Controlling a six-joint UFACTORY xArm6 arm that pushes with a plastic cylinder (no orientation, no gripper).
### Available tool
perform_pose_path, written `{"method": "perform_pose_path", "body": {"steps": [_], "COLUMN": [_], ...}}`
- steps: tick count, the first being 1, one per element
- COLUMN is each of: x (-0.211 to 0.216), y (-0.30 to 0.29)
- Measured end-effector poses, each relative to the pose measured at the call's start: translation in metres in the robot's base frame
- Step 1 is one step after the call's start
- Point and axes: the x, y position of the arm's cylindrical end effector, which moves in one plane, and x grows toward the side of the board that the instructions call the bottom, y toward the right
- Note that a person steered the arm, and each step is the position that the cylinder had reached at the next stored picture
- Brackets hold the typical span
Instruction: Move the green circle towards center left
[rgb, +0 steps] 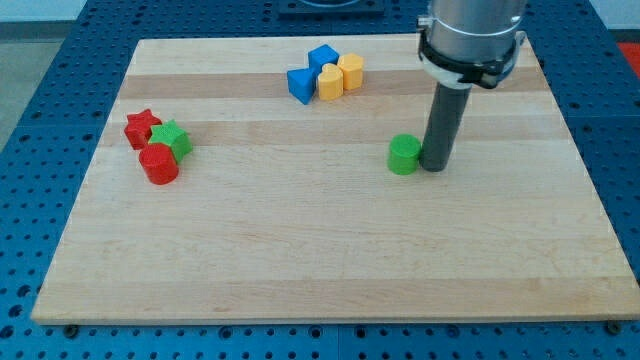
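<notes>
The green circle (404, 155) is a short green cylinder on the wooden board (300, 260), right of the middle. My tip (435, 166) is the lower end of a dark rod that stands right next to the circle's right side, touching it or nearly so. The rod hangs from a grey arm at the view's top right.
At the view's left sit a red star (142, 127), a green star (172, 138) and a red cylinder (159, 165), close together. Near the top middle are two blue blocks (322, 58) (300, 84) and two yellow blocks (350, 71) (328, 82), clustered.
</notes>
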Motion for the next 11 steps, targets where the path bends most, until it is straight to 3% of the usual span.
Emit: {"method": "perform_pose_path", "body": {"steps": [6, 8, 9, 11], "x": [0.0, -0.011, -0.035, -0.035], "y": [-0.108, -0.062, -0.064, -0.084]}}
